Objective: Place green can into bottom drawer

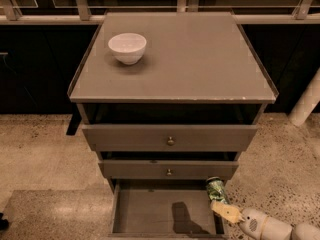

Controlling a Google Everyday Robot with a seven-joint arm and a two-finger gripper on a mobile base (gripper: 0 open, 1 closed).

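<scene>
The green can has a leafy green print and a dark top end. It is held tilted at the right wall of the bottom drawer, which is pulled open with a bare flat floor. My gripper reaches in from the lower right corner and is shut on the can's lower part, with a pale yellow finger across it. The gripper and can cast a dark shadow on the drawer floor.
A white bowl stands on the cabinet top at the back left. Two upper drawers with small round knobs are pushed almost shut. A white post stands at the right on the speckled floor.
</scene>
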